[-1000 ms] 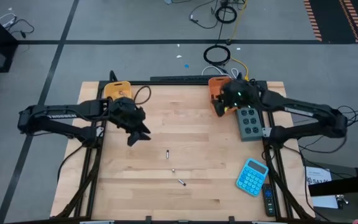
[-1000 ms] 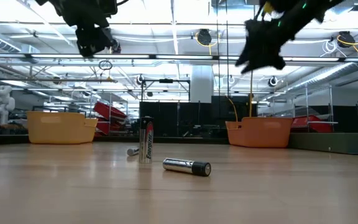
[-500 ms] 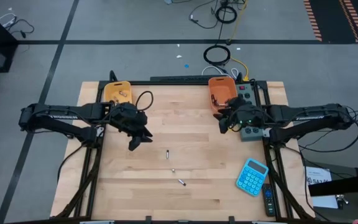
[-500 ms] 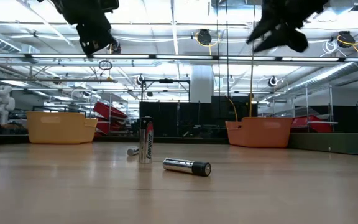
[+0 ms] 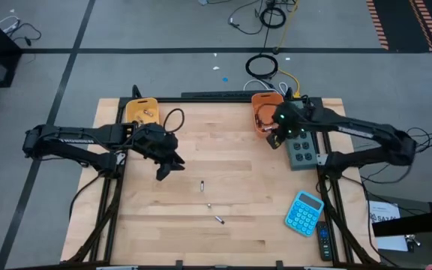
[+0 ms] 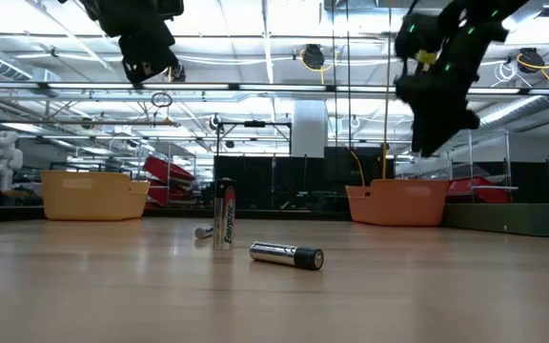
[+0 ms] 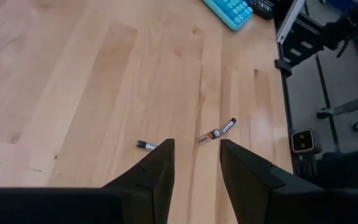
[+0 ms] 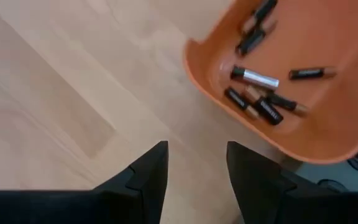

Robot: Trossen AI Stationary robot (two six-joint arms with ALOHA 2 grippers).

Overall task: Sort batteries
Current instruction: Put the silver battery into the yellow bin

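Observation:
Three batteries lie loose mid-table [image 5: 202, 185], [image 5: 208, 205], [image 5: 219, 219]. In the low view one stands on end [image 6: 223, 217], one lies on its side [image 6: 287, 253], and a small one lies behind [image 6: 203, 231]. My left gripper [image 5: 167, 166] [image 7: 196, 155] hangs open above the table, left of and beyond the loose batteries, with nothing between its fingers. My right gripper [image 5: 274, 139] [image 8: 196, 155] is open too, pointing down over bare wood just beside the orange bin [image 8: 328, 134]. That bin holds several batteries [image 8: 253, 78].
A yellow bin [image 5: 142, 110] stands at the far left and the orange bin [image 5: 263, 112] at the far right. A grey outlet box [image 5: 302, 146], a blue calculator [image 5: 304, 212] and a remote [image 5: 323, 240] line the right edge. A cable loop [image 5: 172, 116] hangs from my left arm.
My right gripper has swung out from the orange bin toward the table's near edge, then come back beside it. It rose first, then sank, and has tipped to point more steeply down. The batteries have stayed where they were.

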